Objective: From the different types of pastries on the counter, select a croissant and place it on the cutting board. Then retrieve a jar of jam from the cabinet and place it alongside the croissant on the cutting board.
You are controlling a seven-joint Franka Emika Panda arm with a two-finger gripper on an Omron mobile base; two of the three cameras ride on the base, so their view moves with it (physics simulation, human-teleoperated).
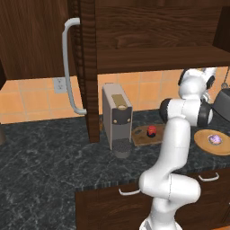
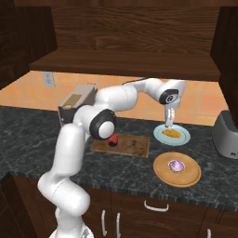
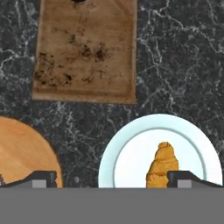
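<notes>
Your gripper (image 2: 169, 122) hung with fingers spread and empty above the croissant (image 3: 162, 165), which lay off-centre toward one fingertip (image 3: 186, 179) on its pale plate (image 3: 131, 153), so you needed to centre before descending.

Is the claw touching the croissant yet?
Apart. In the right base view the claw hangs above the croissant on its pale plate, with a gap below the fingertips.
</notes>
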